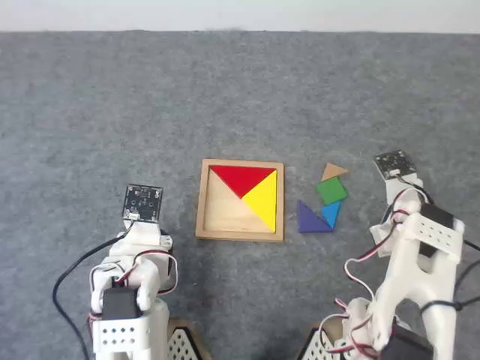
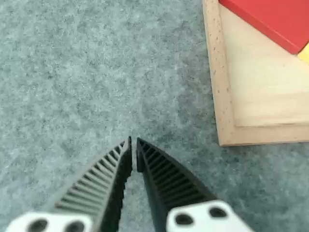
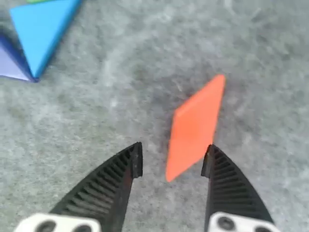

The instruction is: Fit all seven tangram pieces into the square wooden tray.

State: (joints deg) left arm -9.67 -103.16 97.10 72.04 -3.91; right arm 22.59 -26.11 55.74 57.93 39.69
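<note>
- A grey felt-like surface (image 1: pixel 112 97) with two robot arms at its near edge, seen from above.
- A square wooden tray (image 1: pixel 201 204) lies flat in the middle of the surface, between the two arms.
- Two large pieces sit inside the tray: a red triangle (image 1: pixel 241 179) along its far side and a yellow triangle (image 1: pixel 264 202) along the side nearest the right arm. They meet along one slanted edge. The rest of the tray floor is bare wood.
- Four pieces lie in a cluster on the surface just beside the tray, on the right arm's side: a tan triangle (image 1: pixel 333 171) farthest away, a green square (image 1: pixel 331 190) below it, then a blue triangle (image 1: pixel 331 214) touching a purple triangle (image 1: pixel 309 219).
- An orange parallelogram (image 3: pixel 195 121) lies flat on the surface near the blue triangle.
- The right hand (image 3: pixel 173 155) is released, fingers spread wide on either side of the parallelogram's near end; one finger looks to touch its edge, though I cannot be sure.
- The left hand (image 2: pixel 133 147) is clenched on nothing, its tips low over bare surface near a corner of the tray.
</note>
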